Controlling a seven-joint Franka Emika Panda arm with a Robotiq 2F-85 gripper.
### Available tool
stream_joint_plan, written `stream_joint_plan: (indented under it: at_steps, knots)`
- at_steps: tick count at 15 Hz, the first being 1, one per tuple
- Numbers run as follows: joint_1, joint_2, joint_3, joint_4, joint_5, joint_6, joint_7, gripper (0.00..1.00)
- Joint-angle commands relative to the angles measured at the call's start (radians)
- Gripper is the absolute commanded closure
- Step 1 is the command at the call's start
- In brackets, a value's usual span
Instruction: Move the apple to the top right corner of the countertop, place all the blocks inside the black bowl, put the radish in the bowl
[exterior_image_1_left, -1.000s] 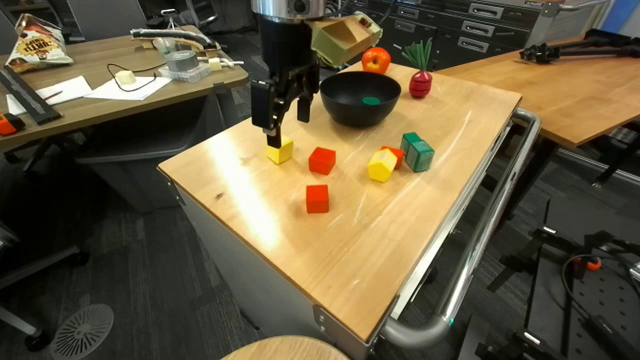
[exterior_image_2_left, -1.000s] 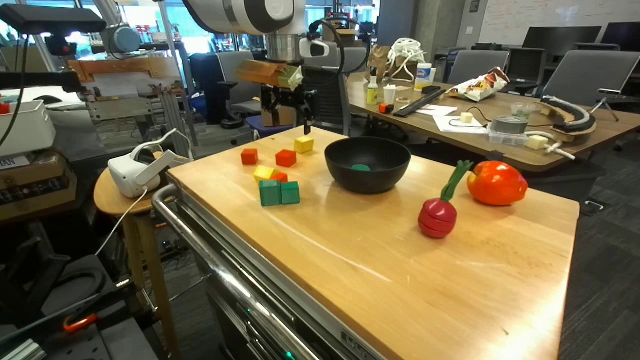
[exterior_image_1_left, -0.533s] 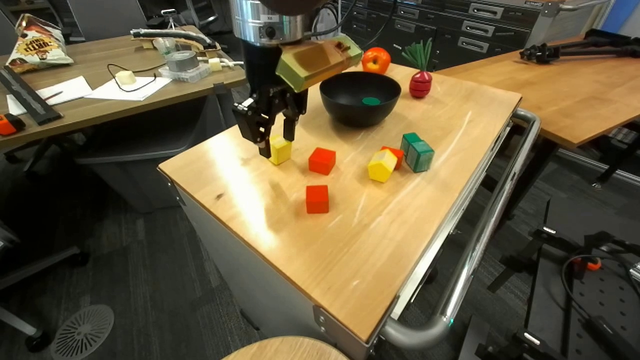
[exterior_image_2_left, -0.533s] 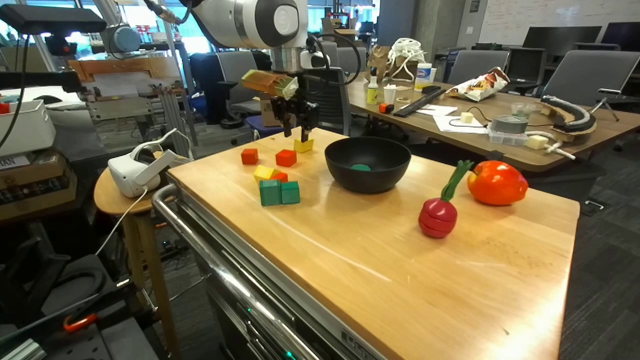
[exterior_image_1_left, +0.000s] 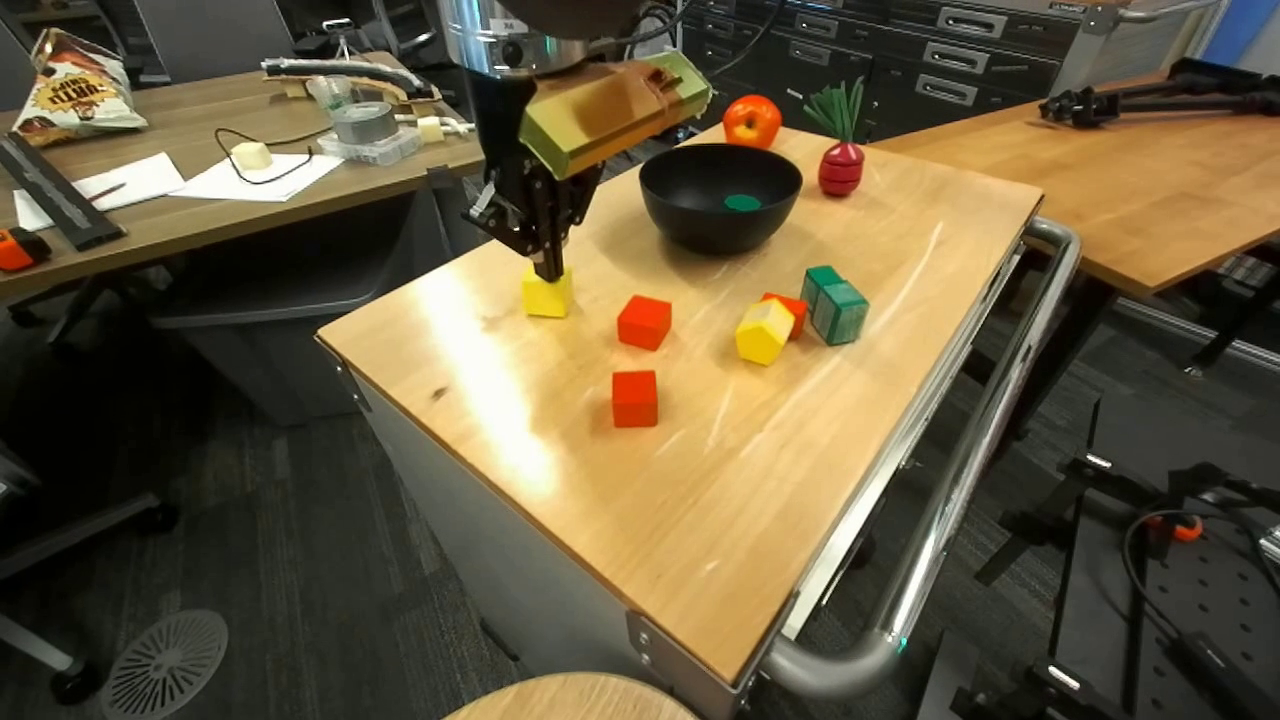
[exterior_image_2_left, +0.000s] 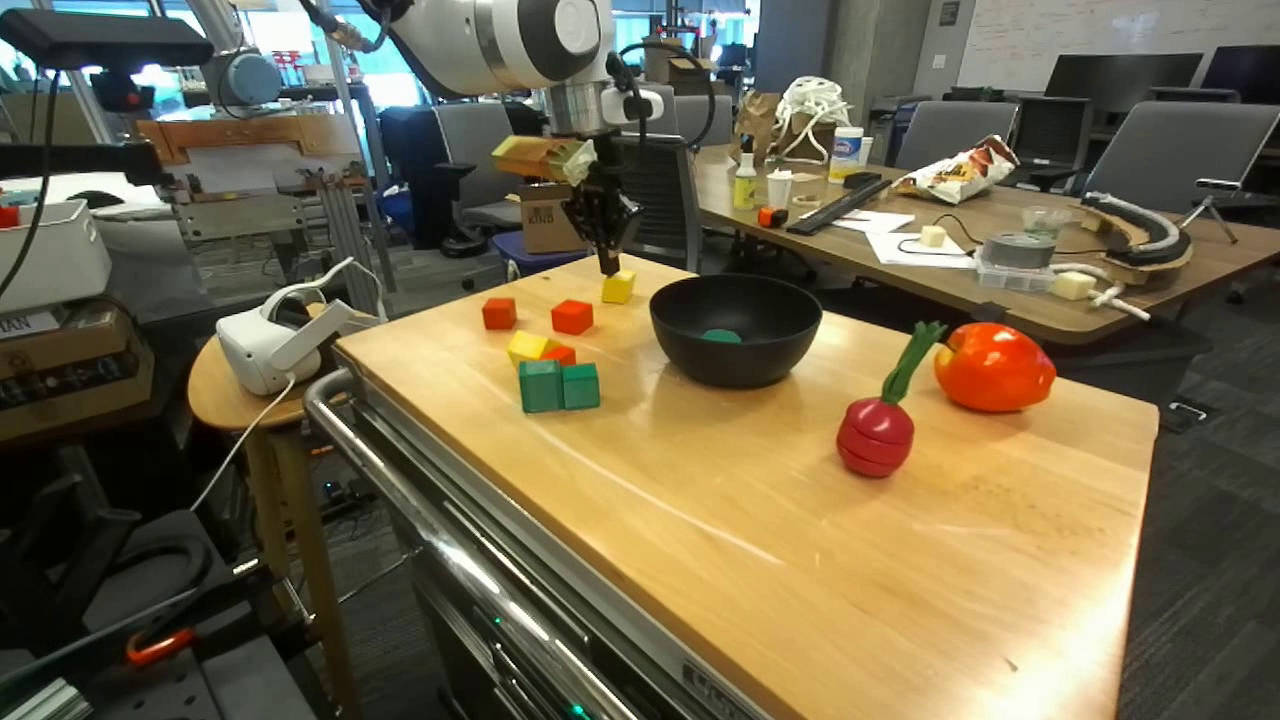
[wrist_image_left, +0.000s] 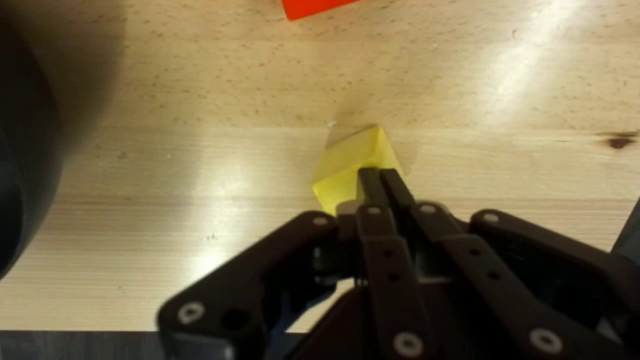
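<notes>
My gripper (wrist_image_left: 379, 174) is shut with its fingertips together, just over a yellow block (wrist_image_left: 337, 172). That yellow block (exterior_image_1_left: 546, 299) rests on the countertop (exterior_image_1_left: 720, 510), outside the fingers; I cannot tell whether the tips touch its top. Two red blocks (exterior_image_1_left: 644, 322) lie nearby. A second yellow block (exterior_image_1_left: 763, 335), a partly hidden red block (exterior_image_1_left: 790, 308) and two green blocks (exterior_image_2_left: 540, 387) form a cluster. The black bowl (exterior_image_2_left: 735, 362) has something green (exterior_image_2_left: 721, 336) inside. Beyond the bowl are the radish (exterior_image_2_left: 875, 437), leaves upward, and the apple (exterior_image_2_left: 993, 367).
A metal rail (exterior_image_1_left: 960, 480) runs along one edge of the cart. In the wrist view the bowl's dark wall (wrist_image_left: 30, 150) stands to the left of the yellow block. A round stool (exterior_image_1_left: 575, 700) is by the cart's corner, and a desk (exterior_image_1_left: 420, 165) stands beside it.
The gripper has come down over the yellow block and gone from open to shut. The yellow block has turned and shifted slightly, and it is not between the fingers.
</notes>
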Motion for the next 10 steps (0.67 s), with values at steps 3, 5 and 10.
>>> stream_joint_plan:
  at_steps: [3, 5, 10]
  knots:
    - [0.046, -0.018, -0.057, 0.017, -0.125, -0.036, 0.091, 0.51]
    - [0.05, -0.01, -0.062, 0.031, -0.155, -0.055, 0.097, 0.35]
    - [0.009, 0.028, -0.013, 0.091, -0.121, -0.114, -0.084, 0.01]
